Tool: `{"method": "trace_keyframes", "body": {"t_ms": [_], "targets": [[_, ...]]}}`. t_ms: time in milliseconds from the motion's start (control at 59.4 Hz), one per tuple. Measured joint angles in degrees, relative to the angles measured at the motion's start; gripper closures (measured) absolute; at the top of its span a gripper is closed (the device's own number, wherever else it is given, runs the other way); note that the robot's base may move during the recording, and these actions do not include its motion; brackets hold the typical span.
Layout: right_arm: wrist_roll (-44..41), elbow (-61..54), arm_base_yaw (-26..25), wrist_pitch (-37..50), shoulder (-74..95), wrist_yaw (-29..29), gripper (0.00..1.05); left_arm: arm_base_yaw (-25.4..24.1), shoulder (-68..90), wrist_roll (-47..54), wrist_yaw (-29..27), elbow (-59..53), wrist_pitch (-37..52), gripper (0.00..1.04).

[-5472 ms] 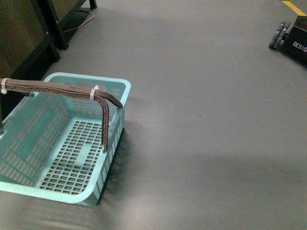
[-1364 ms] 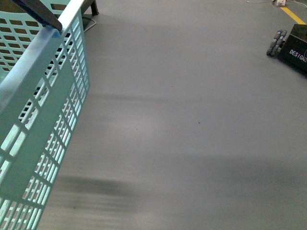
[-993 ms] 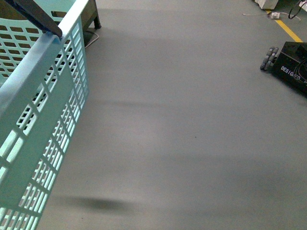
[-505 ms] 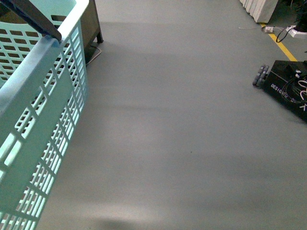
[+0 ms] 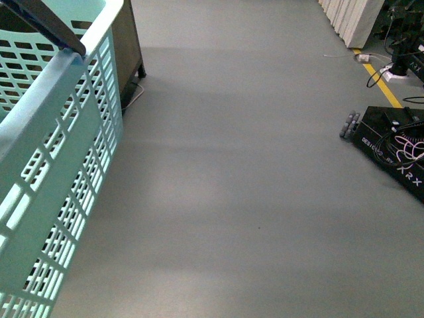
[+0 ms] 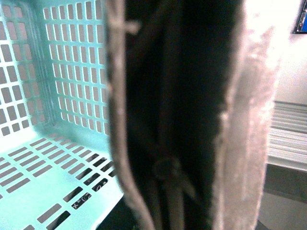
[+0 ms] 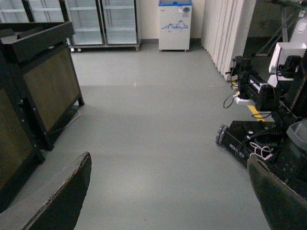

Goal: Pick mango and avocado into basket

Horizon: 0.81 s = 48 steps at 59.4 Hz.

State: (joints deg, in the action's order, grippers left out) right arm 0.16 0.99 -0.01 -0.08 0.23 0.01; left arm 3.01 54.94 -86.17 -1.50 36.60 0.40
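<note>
The teal basket (image 5: pixel 59 165) hangs lifted at the left edge of the front view, its slotted side wall close to the camera and a dark handle (image 5: pixel 46 23) across its top. In the left wrist view the lattice walls and floor of the basket (image 6: pixel 57 72) show with nothing in them. My left gripper (image 6: pixel 177 158) is shut on the basket's handle, which fills the view as a dark blurred band. Over bare grey floor, my right gripper (image 7: pixel 168 201) is open, fingers (image 7: pixel 62 196) wide apart with nothing between them. Mango and avocado are out of view.
A dark wooden cabinet (image 5: pixel 132 40) stands behind the basket, and the right wrist view also shows this cabinet (image 7: pixel 38 72). A black wheeled base with cables (image 5: pixel 391 149) sits at the right. White panels (image 5: pixel 351 20) and glass-door fridges (image 7: pixel 103 21) line the back. Grey floor lies between.
The basket stood on the floor before; now it hangs lifted close at the left. The view has shifted: the black base has slid left and nearer, and the cabinet is still in view.
</note>
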Motion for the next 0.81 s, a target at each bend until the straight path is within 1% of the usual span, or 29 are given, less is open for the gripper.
{"method": "trace_keyframes", "body": {"t_ms": [808], "targets": [[0.00, 0.00, 0.00, 0.02, 0.00, 0.00, 0.09, 0.00, -0.02, 0.04, 0.02, 0.02, 0.00, 0.91]]}}
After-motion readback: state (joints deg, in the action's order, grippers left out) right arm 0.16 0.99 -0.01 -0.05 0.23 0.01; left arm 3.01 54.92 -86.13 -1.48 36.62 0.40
